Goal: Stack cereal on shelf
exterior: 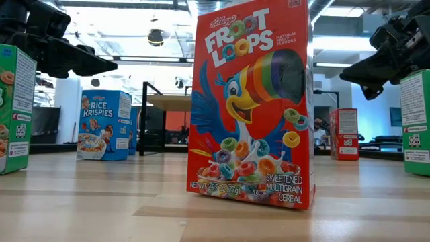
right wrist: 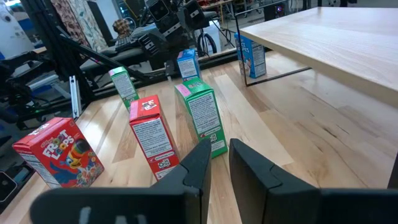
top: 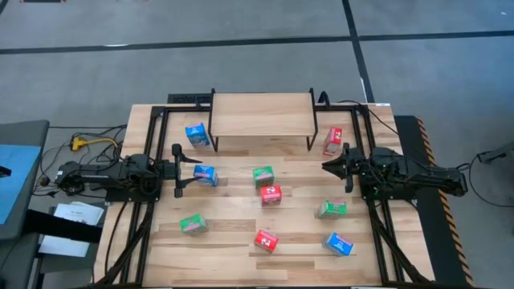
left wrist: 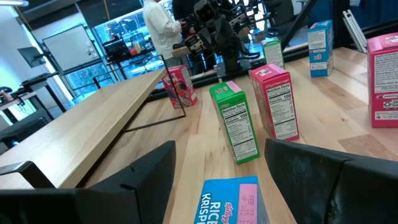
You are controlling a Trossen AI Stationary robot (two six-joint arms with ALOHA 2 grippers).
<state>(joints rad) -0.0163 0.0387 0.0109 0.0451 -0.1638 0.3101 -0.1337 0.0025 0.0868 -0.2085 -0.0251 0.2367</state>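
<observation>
The shelf (top: 261, 116) stands at the table's far middle with nothing on its board. Nine cereal boxes stand scattered on the tabletop. My left gripper (top: 178, 169) hovers at the table's left, open, its fingers on either side of a blue Rice Krispies box (top: 206, 175) (left wrist: 229, 202) without touching it. My right gripper (top: 326, 166) hangs at the table's right, shut and holding nothing, near a red box (top: 333, 140). A green box (top: 263, 175) and a red box (top: 271, 193) stand in the middle between the two grippers. A second blue box (top: 197, 134) rests beside the shelf's left legs.
Nearer the front edge stand a green box (top: 193, 223), a red Froot Loops box (top: 266, 239) (exterior: 252, 107), a blue box (top: 339, 243) and a green box (top: 332, 209). The shelf's thin black legs (top: 214, 136) border open space under the board. A person stands beyond the table (left wrist: 158, 28).
</observation>
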